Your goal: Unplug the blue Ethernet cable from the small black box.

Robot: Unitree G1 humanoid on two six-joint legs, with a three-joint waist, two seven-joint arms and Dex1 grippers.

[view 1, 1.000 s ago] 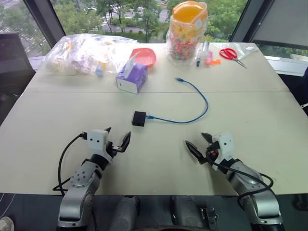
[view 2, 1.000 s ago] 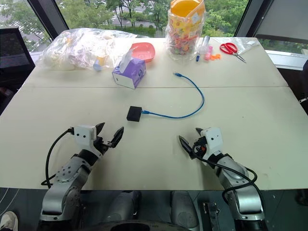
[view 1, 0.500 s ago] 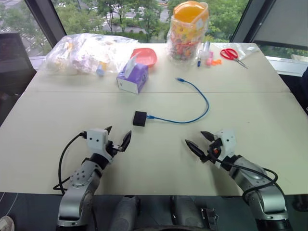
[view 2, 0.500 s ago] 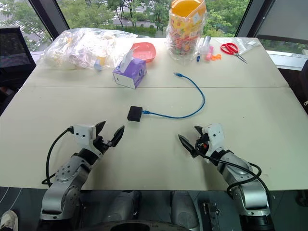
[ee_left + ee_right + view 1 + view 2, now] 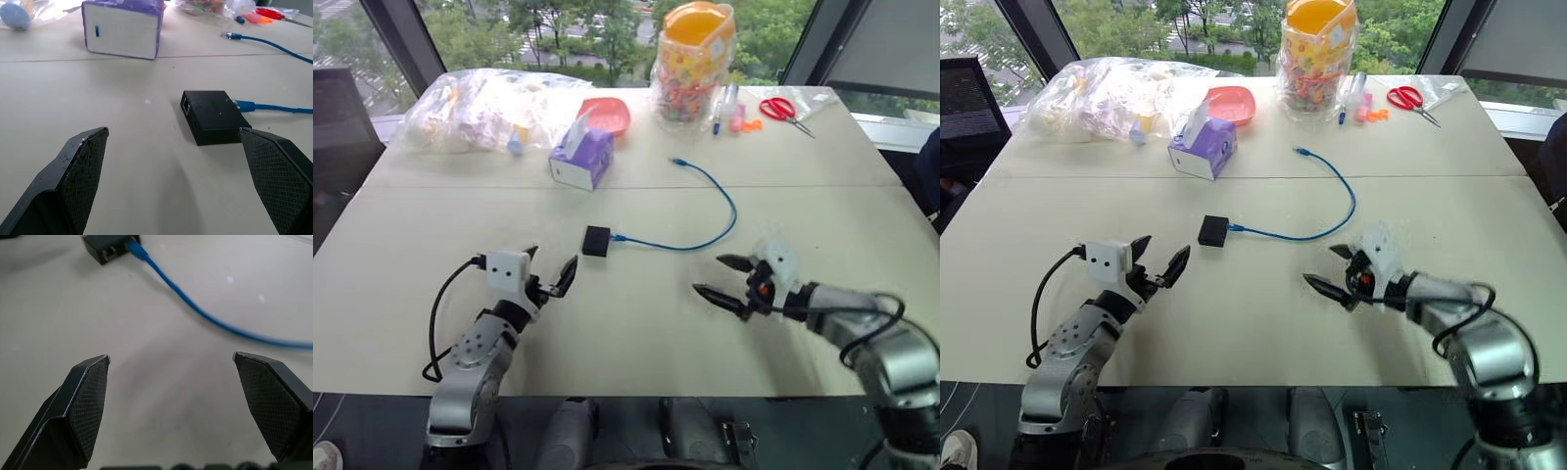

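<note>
Clearly the approach step: both hands, left hand point(image 5: 548, 279) and right hand point(image 5: 722, 279), are spread and empty; next one must pin the small black box point(image 5: 596, 241) while the other pinches the blue Ethernet cable point(image 5: 705, 240) plug.

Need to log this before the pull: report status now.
Left gripper open, empty. Right gripper open, empty. Blue Ethernet cable plugged into small black box, neither touched. Nothing between the grippers and the box.
</note>
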